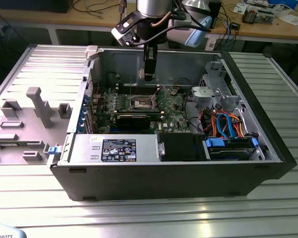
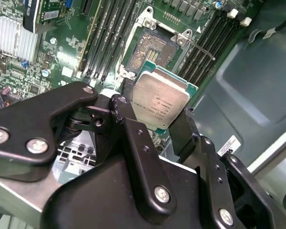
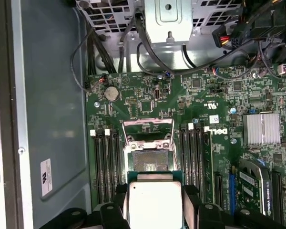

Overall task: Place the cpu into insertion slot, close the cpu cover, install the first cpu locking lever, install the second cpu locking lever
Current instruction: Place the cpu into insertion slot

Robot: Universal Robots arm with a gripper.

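In black jaws up close, pinching the cpu (image 2: 161, 102) by opposite edges, hovering just beside the open insertion slot (image 2: 150, 50) with cpu cover (image 3: 148, 128) raised, best held level, squared to the rim, no sliding.

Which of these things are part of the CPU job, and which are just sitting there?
Job: cpu, held in the gripper; insertion slot, empty; cpu cover, raised.
Just there: heatsink; coin battery; orange and blue cables; power supply.
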